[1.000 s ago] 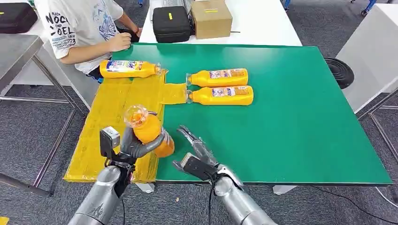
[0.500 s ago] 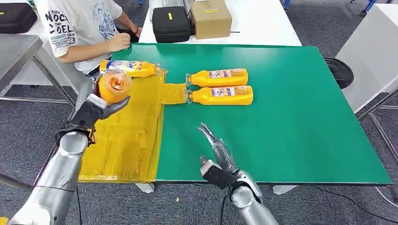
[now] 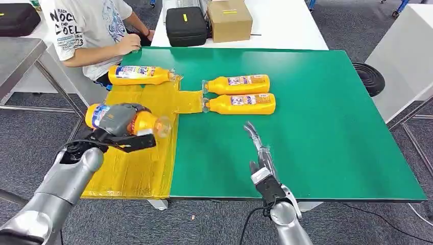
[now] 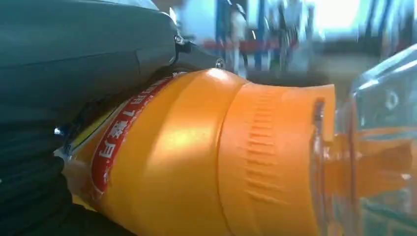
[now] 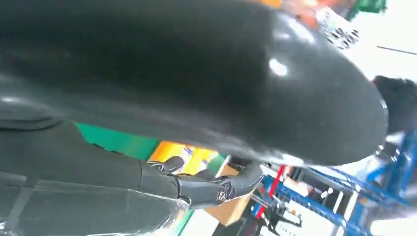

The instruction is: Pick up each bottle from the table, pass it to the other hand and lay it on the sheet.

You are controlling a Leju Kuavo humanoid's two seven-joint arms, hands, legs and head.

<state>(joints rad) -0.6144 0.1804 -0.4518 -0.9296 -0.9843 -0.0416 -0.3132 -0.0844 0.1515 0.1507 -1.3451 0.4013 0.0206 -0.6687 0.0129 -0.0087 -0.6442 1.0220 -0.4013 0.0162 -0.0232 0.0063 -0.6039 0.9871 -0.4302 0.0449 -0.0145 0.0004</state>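
Note:
My left hand (image 3: 121,127) grips an orange bottle (image 3: 145,123) lying sideways just above the yellow sheet (image 3: 133,163), clear cap pointing toward the green table. Up close, the left wrist view has the held bottle (image 4: 196,162) against my left hand (image 4: 59,98). Another orange bottle (image 3: 140,75) lies on the sheet's far end. On the green table (image 3: 316,127), two orange bottles (image 3: 237,84) (image 3: 240,103) lie side by side. My right hand (image 3: 259,155) hovers open over the table's near edge, fingers straight and holding nothing. In the right wrist view my right hand (image 5: 196,184) has its fingers extended.
A person in a white printed shirt (image 3: 87,25) sits at the sheet's far left corner, a hand resting near the table edge. Beyond the green table, a black case (image 3: 186,25) and a cardboard box (image 3: 230,19) stand on a white table. A black stool (image 3: 370,77) stands at the right.
My left hand has swung the bottle left, then down to lie sideways low over the sheet. My right hand has moved right along the near edge, fingers still open.

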